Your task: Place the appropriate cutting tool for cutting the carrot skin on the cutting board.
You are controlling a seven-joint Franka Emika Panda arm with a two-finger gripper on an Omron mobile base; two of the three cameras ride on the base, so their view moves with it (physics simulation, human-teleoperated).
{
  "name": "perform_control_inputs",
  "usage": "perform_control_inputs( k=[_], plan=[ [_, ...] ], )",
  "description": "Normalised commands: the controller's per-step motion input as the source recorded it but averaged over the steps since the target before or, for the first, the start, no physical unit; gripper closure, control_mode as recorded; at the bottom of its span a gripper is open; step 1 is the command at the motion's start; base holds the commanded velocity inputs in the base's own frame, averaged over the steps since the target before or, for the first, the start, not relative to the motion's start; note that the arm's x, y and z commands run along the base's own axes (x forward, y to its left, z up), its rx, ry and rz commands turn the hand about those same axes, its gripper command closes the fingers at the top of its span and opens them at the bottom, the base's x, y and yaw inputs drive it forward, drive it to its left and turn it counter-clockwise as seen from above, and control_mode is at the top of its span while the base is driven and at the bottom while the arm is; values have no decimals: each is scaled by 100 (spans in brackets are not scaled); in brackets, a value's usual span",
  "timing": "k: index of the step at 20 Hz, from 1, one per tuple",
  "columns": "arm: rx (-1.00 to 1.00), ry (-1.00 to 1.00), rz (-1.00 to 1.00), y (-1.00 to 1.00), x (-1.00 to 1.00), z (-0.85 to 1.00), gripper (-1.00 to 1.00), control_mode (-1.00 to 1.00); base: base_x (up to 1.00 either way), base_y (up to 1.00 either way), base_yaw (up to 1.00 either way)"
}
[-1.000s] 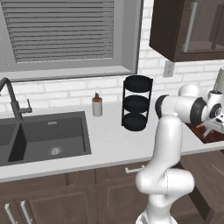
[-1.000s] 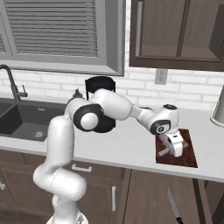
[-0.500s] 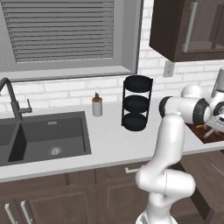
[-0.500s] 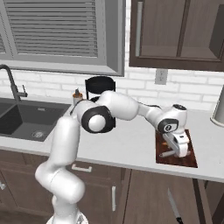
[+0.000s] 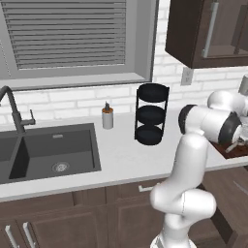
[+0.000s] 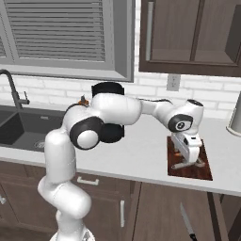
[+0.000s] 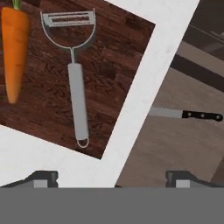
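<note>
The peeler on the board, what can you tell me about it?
The peeler is grey metal: a wide Y-shaped head with a slotted blade, a thin neck, a long round handle ending in a small loop. It lies flat on the dark wooden cutting board, beside the carrot without touching it. The gripper hangs above, open.

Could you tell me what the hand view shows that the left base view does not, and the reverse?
The hand view alone shows the carrot and the grey peeler lying apart on the board, plus a black-handled knife in the open drawer beyond the counter edge.

The left base view alone shows the dark sink with its faucet, a small bottle and a black three-tier rack.

Both show the cutting board and the white counter.
</note>
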Motion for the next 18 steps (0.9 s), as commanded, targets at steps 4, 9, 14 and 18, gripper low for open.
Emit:
perform_control_inputs(
  k=[4,9,14,18],
  plan=[
    [0,-3,-6,82,-68,78,-100,-100,0,0,0],
    [-1,-4,-5,90,-65,71,-100,-100,0,0,0],
    [-2,-4,-5,98,-59,55,-100,-100,0,0,0],
    [-4,0,-4,100,-46,37,-100,-100,0,0,0]
  ],
)
